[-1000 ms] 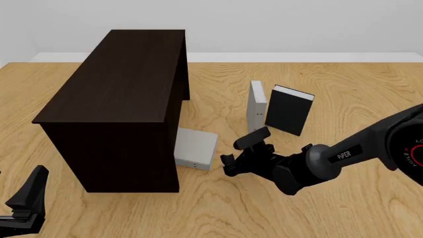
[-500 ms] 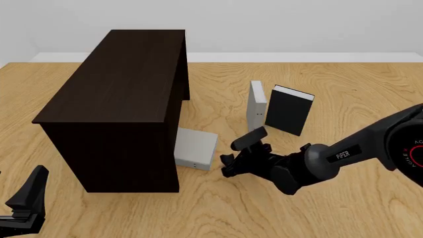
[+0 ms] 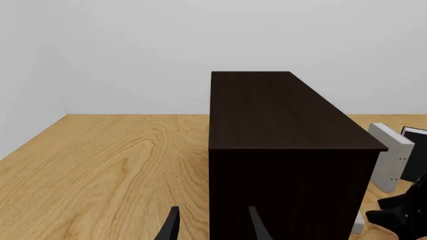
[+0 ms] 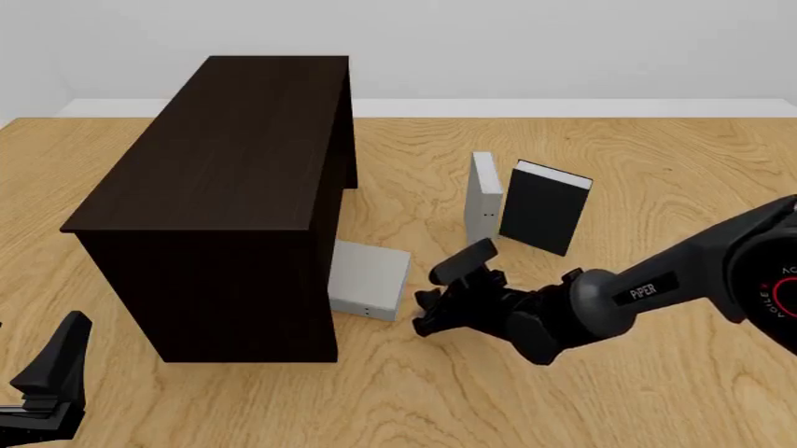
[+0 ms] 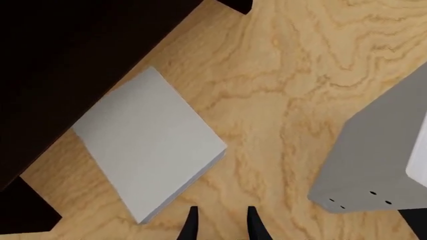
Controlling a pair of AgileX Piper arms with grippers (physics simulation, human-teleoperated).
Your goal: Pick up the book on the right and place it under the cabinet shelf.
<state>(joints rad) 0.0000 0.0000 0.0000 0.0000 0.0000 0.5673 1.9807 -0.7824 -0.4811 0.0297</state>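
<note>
**Right jaws beside the flat book**

In the left wrist view we see the cabinet shelf [image 3: 287, 150] ahead of the left gripper [image 3: 210, 227]; its jaws stand apart, holding nothing.

In the front view the book [image 4: 369, 280] lies flat on the desk [image 4: 622, 168], partly under the cabinet, at 9 o'clock from the right gripper [image 4: 446, 280].

In the right wrist view its jaws are a little open and empty.

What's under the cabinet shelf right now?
The light grey book lies flat, partly tucked under the cabinet shelf, its outer part showing. Deeper inside is dark and hidden. The right end effector is beside it, holding nothing.
</note>
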